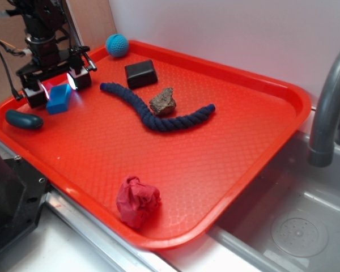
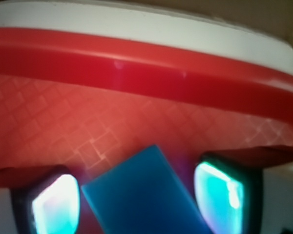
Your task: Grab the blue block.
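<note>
Slippage is the main risk: the end effector (image 1: 57,85) stands in the upper left of the exterior frame with its jaws open either side of the blue block (image 1: 59,98), which rests on the red tray (image 1: 215,153) and is not yet gripped. In the wrist view the block (image 2: 144,195) lies skewed between the two pads (image 2: 56,207), so closing may catch corners rather than flat faces and twist or squirt it out. A push toward the frame's left edge could also knock it into the dark teal bean-shaped piece (image 1: 24,119) just beside it.
</note>
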Action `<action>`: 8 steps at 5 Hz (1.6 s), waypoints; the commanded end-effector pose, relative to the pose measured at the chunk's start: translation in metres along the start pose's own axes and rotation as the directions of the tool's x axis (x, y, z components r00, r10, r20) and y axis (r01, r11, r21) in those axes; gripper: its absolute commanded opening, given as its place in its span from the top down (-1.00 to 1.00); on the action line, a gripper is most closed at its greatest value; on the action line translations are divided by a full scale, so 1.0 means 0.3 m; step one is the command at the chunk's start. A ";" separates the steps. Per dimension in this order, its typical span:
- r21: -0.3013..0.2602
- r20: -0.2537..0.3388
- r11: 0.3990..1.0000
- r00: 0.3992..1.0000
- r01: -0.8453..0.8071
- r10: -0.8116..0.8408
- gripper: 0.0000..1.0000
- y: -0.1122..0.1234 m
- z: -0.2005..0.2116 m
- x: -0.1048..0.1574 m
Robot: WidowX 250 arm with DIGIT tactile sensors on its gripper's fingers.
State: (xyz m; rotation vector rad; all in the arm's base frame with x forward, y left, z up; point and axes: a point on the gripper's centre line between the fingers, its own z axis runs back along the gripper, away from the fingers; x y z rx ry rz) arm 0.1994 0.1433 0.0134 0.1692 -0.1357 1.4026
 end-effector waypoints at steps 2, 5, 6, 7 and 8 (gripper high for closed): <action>-0.132 0.132 0.900 0.907 0.416 -0.400 1.00 -0.001 0.273 -0.091; -0.266 0.254 0.392 0.456 0.881 -0.853 1.00 0.009 0.666 -0.271; -0.310 0.246 0.281 0.362 0.908 -0.899 1.00 0.024 0.703 -0.325; -0.391 0.200 0.270 0.367 0.880 -0.908 1.00 0.044 0.681 -0.318; -0.374 0.176 0.298 0.383 0.878 -0.907 1.00 0.036 0.655 -0.306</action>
